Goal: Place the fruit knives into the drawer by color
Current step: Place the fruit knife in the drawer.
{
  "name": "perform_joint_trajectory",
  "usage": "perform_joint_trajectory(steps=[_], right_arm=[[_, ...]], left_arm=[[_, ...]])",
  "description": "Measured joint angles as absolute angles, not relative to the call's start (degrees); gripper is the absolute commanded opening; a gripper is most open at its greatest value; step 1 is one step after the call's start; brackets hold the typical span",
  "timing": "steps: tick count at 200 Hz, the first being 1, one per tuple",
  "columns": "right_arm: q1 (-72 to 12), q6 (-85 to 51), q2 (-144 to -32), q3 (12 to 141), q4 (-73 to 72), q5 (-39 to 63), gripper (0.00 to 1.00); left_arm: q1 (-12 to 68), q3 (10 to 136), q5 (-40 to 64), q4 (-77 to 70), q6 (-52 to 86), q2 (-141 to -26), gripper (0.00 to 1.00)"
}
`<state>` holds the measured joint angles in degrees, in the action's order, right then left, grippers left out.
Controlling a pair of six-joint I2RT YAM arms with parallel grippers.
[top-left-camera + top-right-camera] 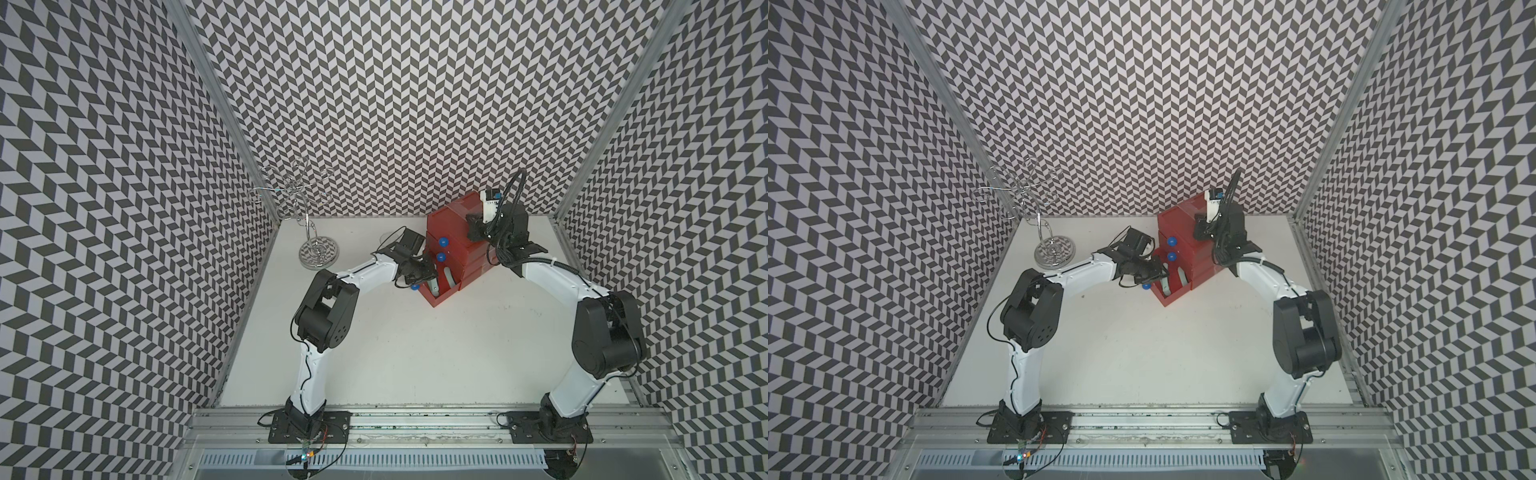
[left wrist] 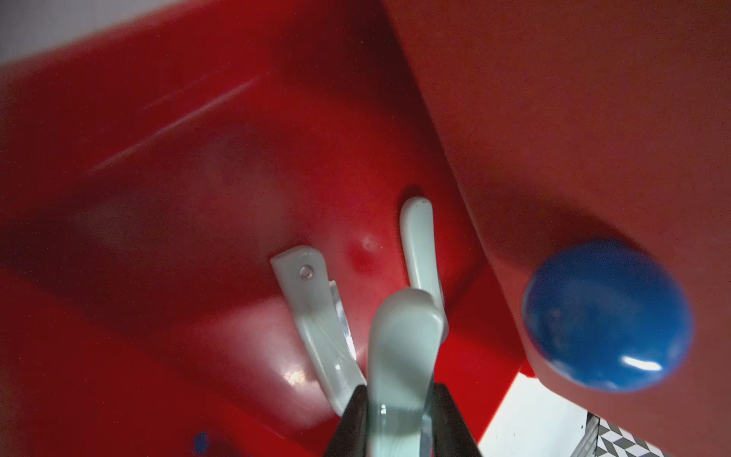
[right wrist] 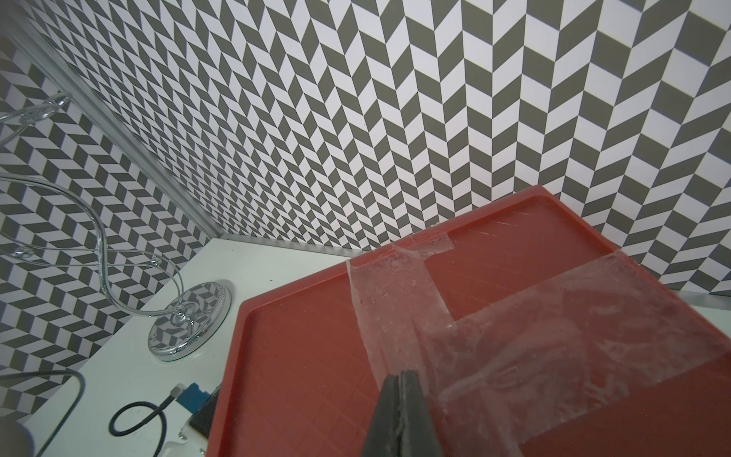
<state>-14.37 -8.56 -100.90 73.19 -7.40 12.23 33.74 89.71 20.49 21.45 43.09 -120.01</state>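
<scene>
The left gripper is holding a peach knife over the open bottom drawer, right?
No, the held knife is pale mint, not peach; the left wrist view shows it. The left gripper does hold it over the open bottom drawer.

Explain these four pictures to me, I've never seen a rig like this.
Two robot arms reach over a white table. Two pictures look down from above; the other two come from wrist cameras. A red box of drawers has its bottom drawer pulled open; a chrome wire stand stands apart. The left arm holds a pale mint knife in its jaws over two more mint knives lying in that drawer. The right arm has its jaws shut over the box's taped top.
</scene>
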Motion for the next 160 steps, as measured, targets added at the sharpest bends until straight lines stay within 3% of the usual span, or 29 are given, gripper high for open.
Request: perform_joint_trajectory(steps=[68, 142, 160], right_arm=[[-14.4, -8.6, -100.9, 73.2, -7.4, 12.2, 0.00], [-14.4, -8.6, -100.9, 73.2, -7.4, 12.2, 0.00], [-14.4, -8.6, -100.9, 73.2, -7.4, 12.2, 0.00]], left_arm=[[33.8, 90.6, 19.9, 21.8, 42.9, -120.1, 0.39], [33.8, 91.7, 18.1, 23.2, 42.6, -119.1, 0.37], [33.8, 89.1, 17.0, 23.5, 42.3, -115.6, 0.31]])
